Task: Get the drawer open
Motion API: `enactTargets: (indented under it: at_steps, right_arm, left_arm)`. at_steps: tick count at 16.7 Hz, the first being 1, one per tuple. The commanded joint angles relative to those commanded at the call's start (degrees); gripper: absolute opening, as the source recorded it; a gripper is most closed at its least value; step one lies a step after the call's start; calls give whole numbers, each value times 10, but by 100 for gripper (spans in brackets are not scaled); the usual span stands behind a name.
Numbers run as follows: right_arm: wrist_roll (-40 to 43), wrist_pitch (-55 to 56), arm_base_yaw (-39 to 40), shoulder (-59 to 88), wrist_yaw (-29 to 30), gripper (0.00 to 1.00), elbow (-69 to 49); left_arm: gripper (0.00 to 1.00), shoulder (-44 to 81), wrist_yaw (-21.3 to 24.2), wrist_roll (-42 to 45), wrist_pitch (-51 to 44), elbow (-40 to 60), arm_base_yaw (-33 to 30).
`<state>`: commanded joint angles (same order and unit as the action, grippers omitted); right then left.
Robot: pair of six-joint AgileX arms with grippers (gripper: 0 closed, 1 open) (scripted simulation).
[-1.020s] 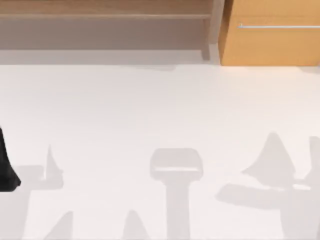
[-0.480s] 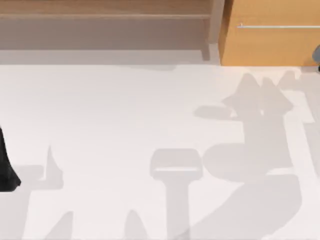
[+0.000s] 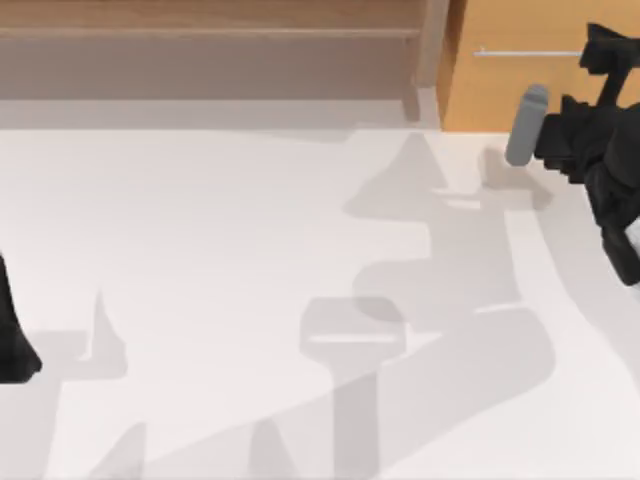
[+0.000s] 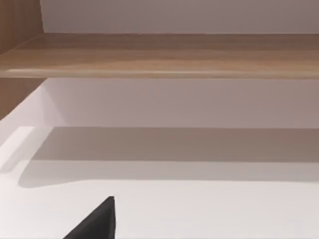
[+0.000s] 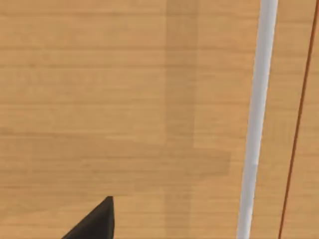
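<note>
Right arm (image 3: 600, 150) reached far forward at right edge; left arm (image 3: 12, 335) parked at left edge.

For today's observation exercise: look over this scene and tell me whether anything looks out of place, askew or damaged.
Nothing stands out. The drawer sits flush and square beside the shelf unit, its handle straight. The right pincer is up at the drawer front near the handle; the left arm is parked at the table's left edge.

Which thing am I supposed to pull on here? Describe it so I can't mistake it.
Look to the table's far edge: the shelf unit fills the left, the drawer the right corner by the right gripper. Across its front runs the handle, a thin silver bar, unlike the duller brown, handleless shelf.
</note>
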<state>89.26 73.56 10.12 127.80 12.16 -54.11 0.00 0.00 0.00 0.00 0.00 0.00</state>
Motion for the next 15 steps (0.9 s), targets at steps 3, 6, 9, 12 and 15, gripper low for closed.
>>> enactTargets:
  at_steps: [3,6,9,12,15]
  right_arm:
    - [0,0,0,0,0,100,0]
    - [0,-5,-2,2,-2,100,-7]
    - [0,-24,-5,18,-5,100,-42]
    - [0,-37,-7,30,-7,100,-67]
    - [0,-37,-7,30,-7,100,-67]
  left_arm:
    - [100,0,0,0,0,0,0]
    - [100,0,0,0,0,0,0]
    - [100,0,0,0,0,0,0]
    - [100,0,0,0,0,0,0]
    - [100,0,0,0,0,0,0]
